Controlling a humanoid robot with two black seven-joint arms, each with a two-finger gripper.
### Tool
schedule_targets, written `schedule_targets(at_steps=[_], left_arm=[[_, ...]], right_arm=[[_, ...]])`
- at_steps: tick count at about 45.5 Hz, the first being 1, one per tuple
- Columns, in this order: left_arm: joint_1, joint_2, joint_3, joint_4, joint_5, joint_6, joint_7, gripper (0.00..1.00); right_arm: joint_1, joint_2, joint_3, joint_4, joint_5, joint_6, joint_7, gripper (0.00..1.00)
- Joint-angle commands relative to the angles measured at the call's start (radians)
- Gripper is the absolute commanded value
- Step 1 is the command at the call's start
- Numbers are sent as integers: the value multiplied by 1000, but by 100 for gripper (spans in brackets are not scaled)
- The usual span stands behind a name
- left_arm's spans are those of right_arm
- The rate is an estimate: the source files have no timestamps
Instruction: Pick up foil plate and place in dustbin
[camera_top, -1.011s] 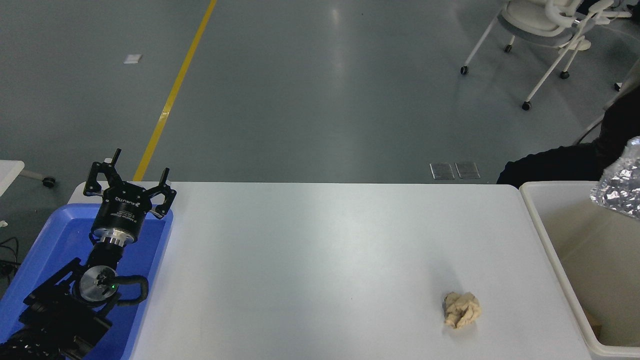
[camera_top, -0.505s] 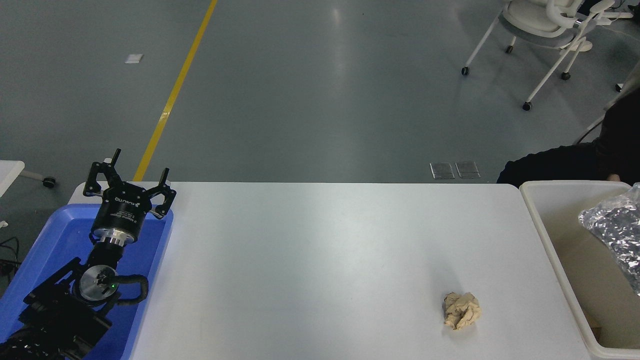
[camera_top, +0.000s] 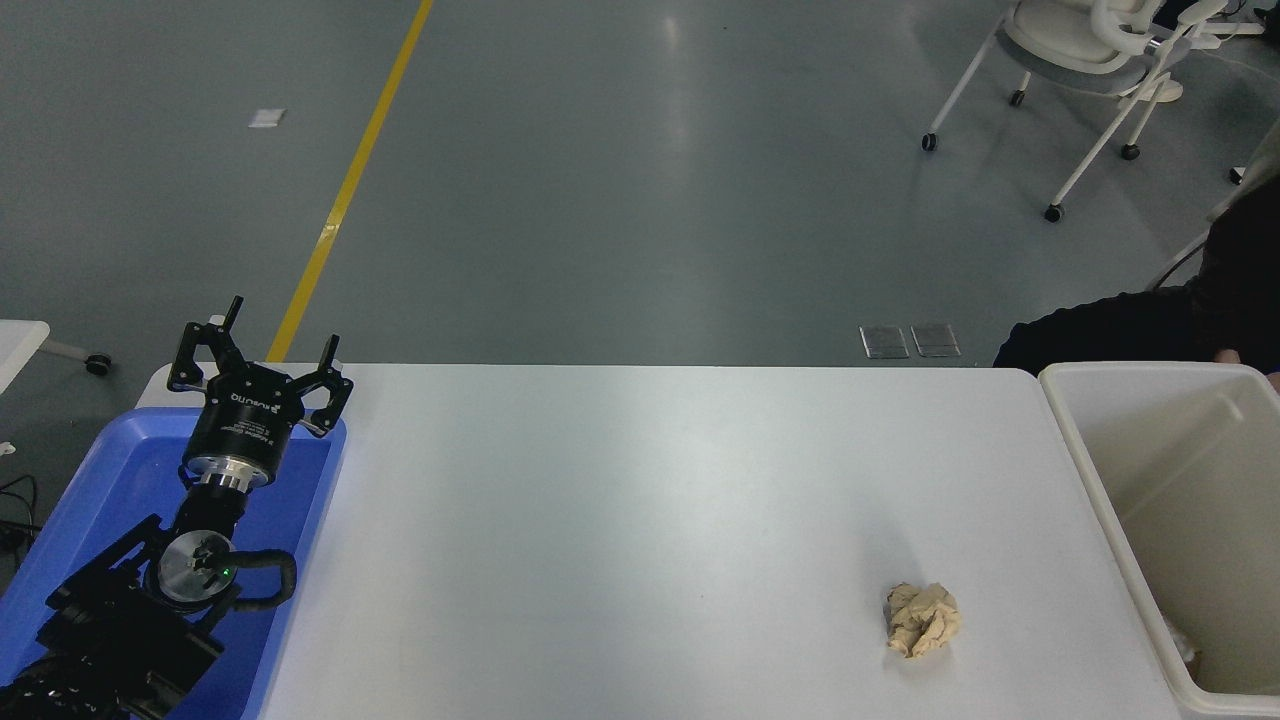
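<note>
The dustbin (camera_top: 1075, 440), a cream bin with a thick rim and deep walls, stands at the table's right end and runs off the picture's right edge. The foil plate is not clearly in view. A small pale patch (camera_top: 1181, 640) lies low inside the dustbin by its near wall, and I cannot tell whether it is the plate. My left gripper (camera_top: 262, 358) is parked over the far end of the blue tray at the lower left, open and holding nothing. My right arm does not show.
A tan crumpled paper ball (camera_top: 921, 620) lies on the white table (camera_top: 640, 520) near the dustbin. A blue tray (camera_top: 120, 470) sits under the left arm. A person in dark clothing (camera_top: 1140, 325) is behind the bin. Office chairs (camera_top: 1085, 60) stand on the floor beyond.
The foil plate, seen above the dustbin a second ago, dropped down into it and is gone from clear view. The left arm and the paper ball have not moved.
</note>
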Motion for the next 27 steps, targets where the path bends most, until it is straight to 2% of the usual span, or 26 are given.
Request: schedule_targets(at_steps=[1,7,13,17,22,27], left_arm=[[-2,0,3,-1,0,-2,3,100],[-2,0,3,-1,0,-2,3,100],[0,0,5,1,0,-2,1,100],[1,0,3,-1,0,-2,0,100],[1,0,2,1,0,0,0,100],[3,0,0,1,0,0,0,100]], right_arm=[[458,-168,-131,476,-346,42,1,100],[788,-170,-261,661,-365,236,2,100],[1072,-118,-405,819,-354,428,4,100],[1226,-10,-447,938,-307,503,4,100],[1315,128,-476,975,-167,540,4,100],[1381,237,-484,1050,-81,608,4,100]])
